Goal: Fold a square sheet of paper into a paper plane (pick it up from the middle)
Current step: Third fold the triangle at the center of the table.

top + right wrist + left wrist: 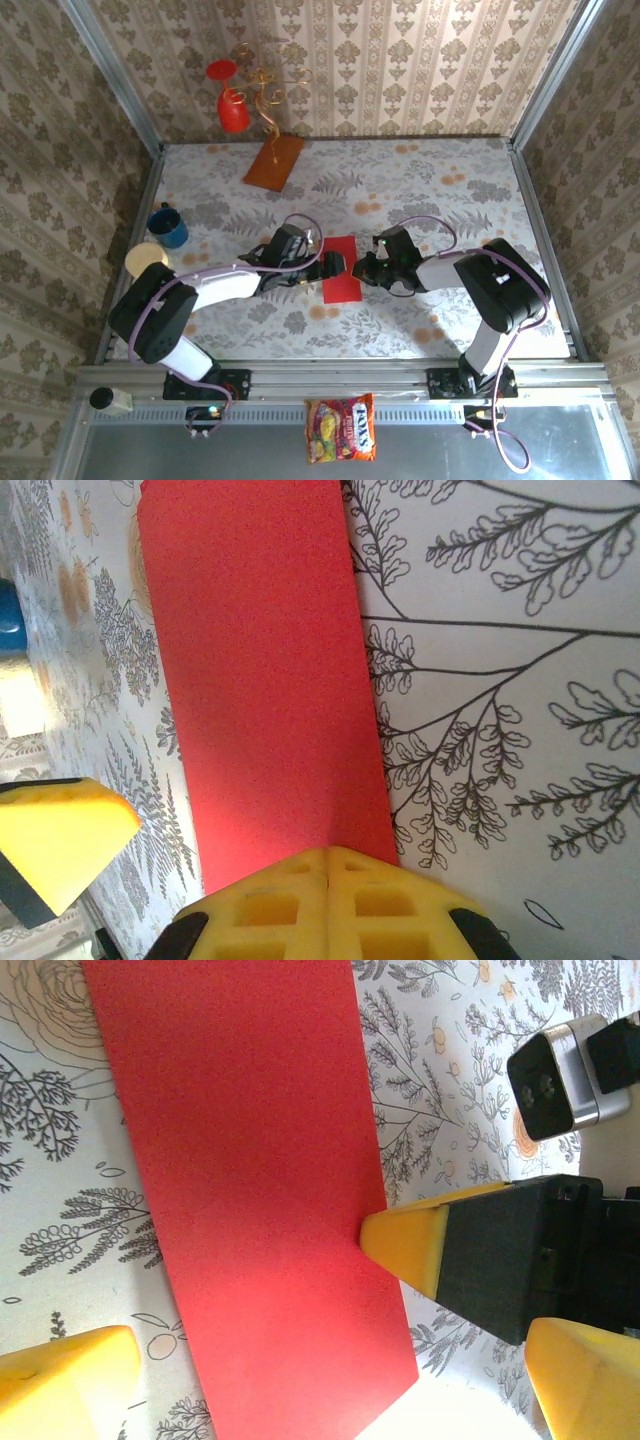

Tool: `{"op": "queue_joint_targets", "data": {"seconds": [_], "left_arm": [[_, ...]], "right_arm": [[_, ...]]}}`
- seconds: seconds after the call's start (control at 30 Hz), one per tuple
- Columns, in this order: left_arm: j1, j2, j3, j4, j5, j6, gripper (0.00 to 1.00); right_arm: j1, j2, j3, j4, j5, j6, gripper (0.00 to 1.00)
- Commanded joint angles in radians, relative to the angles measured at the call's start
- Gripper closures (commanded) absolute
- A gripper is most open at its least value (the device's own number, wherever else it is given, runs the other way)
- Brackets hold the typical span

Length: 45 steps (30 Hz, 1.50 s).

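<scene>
Step in hand: judged to be setting or holding a fold, with the plane not yet formed.
Paper position: the paper (pixel 342 268) lies flat on the surface (pixel 450 200), mid-table, between the two end effectors.
Left end effector (pixel 324 265): jaws fully spread and holding nothing. Its fingers (pixel 60 1385) straddle the near end of the paper without touching it.
Right end effector (pixel 359 268): jaws closed together, tip against the paper's long right edge at about mid-length. Whether any paper is nipped between the jaws cannot be told.
Method advised: the right tip should bear straight down as an anchor, so the paper does not skate on the printed cloth. The left should descend squarely onto the opposite edge before lifting it. Dragging either tip sideways risks skewing the crease.
Paper appearance: bright red, matte and plain. It reads as a narrow rectangle rather than a square, so it is probably folded in half. Edges are straight and corners crisp, with no curl or tear in view.
</scene>
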Motion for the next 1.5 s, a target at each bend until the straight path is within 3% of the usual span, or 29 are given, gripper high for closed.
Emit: {"op": "queue_joint_targets", "data": {"seconds": [0.0,0.93,1.2,1.47], "left_arm": [[-0.012,0.023,0.033,-0.021,-0.008,-0.011,0.00],[-0.033,0.125,0.122,0.009,0.046,-0.007,0.00],[-0.042,0.079,0.174,-0.227,-0.079,0.013,0.00],[-0.067,0.142,0.190,-0.221,-0.083,-0.018,0.00]], "right_arm": [[0.004,0.039,-0.030,-0.051,0.038,0.003,1.00],[0.004,0.041,-0.040,-0.043,0.029,0.006,1.00],[0.003,0.036,-0.041,-0.051,0.029,0.002,1.00],[0.004,0.038,-0.039,-0.050,0.029,0.003,1.00]]}}
